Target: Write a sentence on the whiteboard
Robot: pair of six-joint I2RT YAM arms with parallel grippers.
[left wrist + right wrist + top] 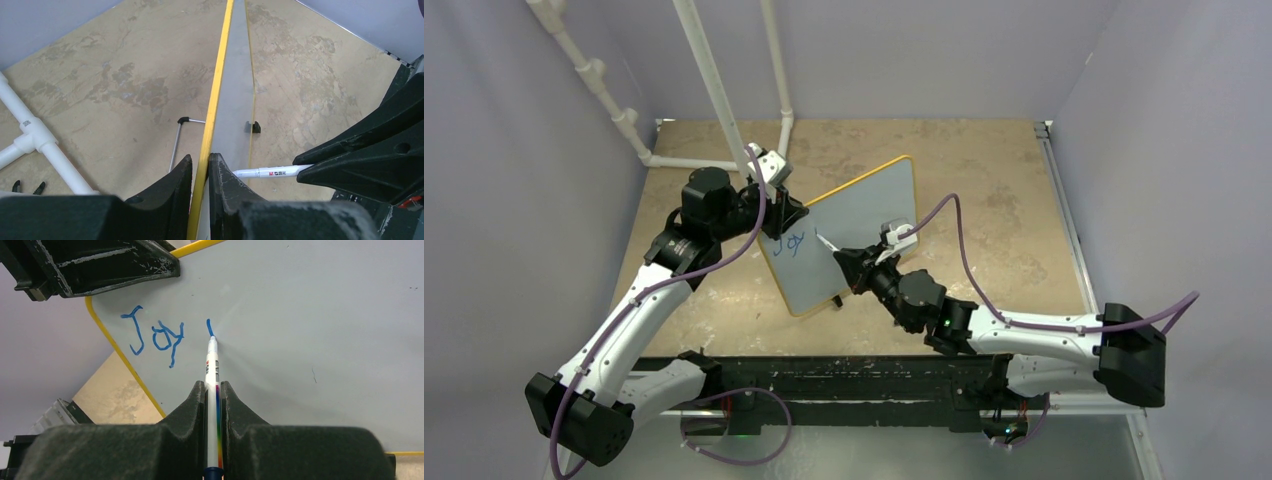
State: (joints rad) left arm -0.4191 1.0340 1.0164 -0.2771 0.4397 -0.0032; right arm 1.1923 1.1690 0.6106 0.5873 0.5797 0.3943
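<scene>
Barely begun: the sentence (155,337) reads only "Joy" plus one stroke. The whiteboard (864,215) stands tilted on the worktop (984,180), left gripper (200,165) pinching its rim, right gripper (212,390) clamped on the marker (212,362), tip at the board; most words remain

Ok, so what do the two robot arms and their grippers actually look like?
The left arm and right arm have white tube-like links between chunky black joints and black bases. A purple cable loops along each. The left gripper and right gripper have matte black wedge-shaped fingers, scuffed grey at the edges.
</scene>
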